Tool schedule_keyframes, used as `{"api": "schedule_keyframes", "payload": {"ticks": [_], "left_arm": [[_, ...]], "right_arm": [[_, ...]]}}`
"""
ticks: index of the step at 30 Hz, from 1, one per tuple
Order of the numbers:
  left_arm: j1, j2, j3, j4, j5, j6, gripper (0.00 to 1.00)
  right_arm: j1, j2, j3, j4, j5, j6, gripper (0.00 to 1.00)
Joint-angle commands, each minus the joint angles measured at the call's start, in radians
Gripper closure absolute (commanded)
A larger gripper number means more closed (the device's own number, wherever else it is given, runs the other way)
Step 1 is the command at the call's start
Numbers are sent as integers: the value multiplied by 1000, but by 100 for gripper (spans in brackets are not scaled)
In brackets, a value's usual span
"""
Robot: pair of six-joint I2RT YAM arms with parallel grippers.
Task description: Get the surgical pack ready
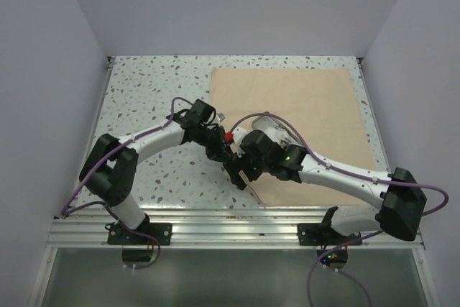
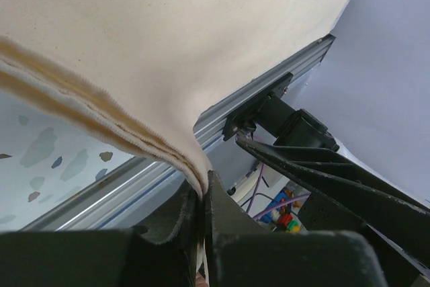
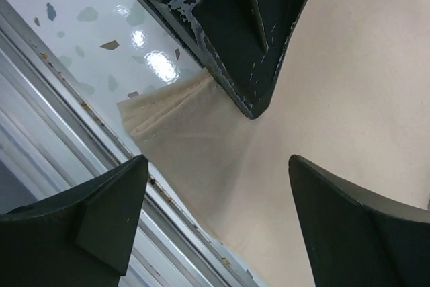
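Note:
The surgical pack shows as a large tan cloth sheet (image 1: 295,113) spread over the right half of the table, with a metal tray and its contents on it. My left gripper (image 2: 201,191) is shut on the sheet's near left corner, and its folded hem layers (image 2: 101,119) rise out of the pinch. From above, the left gripper (image 1: 231,165) sits at that lifted corner. My right gripper (image 1: 248,170) is right beside it, open, hovering over the cloth (image 3: 322,85) with nothing between its fingers (image 3: 101,213). In the right wrist view the left gripper's dark fingers (image 3: 235,45) come down onto the cloth corner (image 3: 158,115).
An aluminium rail (image 1: 230,222) runs along the table's near edge, just below the held corner (image 3: 60,99). Speckled white tabletop (image 1: 151,98) lies left of the cloth. Plain walls close in the back and both sides. The two arms crowd together at the near middle.

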State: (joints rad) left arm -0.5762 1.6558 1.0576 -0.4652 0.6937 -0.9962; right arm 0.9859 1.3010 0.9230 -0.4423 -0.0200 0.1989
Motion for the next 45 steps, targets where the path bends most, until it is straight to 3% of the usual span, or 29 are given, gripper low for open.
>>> {"api": "schedule_keyframes", "payload": {"ticks": [1, 8, 21, 29, 35, 37, 38, 39, 41, 42, 45], "left_arm": [[6, 7, 33, 30, 64, -48, 100], [10, 12, 36, 30, 75, -97, 100], [41, 33, 39, 76, 118, -153, 100], [45, 27, 45, 88, 136, -171, 100], [47, 27, 39, 100, 151, -182, 100], [49, 27, 42, 102, 150, -180, 100], [53, 29, 48, 96, 141, -176, 96], [56, 29, 54, 86, 132, -158, 91], [73, 29, 61, 80, 116, -142, 76], [81, 29, 62, 82, 109, -136, 72], [119, 13, 85, 68, 63, -92, 56]], "right_arm": [[28, 29, 43, 40, 126, -58, 11], [79, 49, 68, 39, 219, -66, 14], [112, 55, 89, 34, 206, -69, 14], [117, 107, 80, 66, 301, -65, 21], [119, 115, 109, 68, 374, -73, 36], [117, 103, 117, 62, 403, -64, 48], [119, 95, 117, 62, 407, -61, 54], [117, 89, 119, 59, 405, -53, 67], [115, 95, 123, 53, 417, -46, 85], [115, 102, 137, 42, 419, -44, 100], [111, 126, 157, 13, 428, -32, 100]]}}
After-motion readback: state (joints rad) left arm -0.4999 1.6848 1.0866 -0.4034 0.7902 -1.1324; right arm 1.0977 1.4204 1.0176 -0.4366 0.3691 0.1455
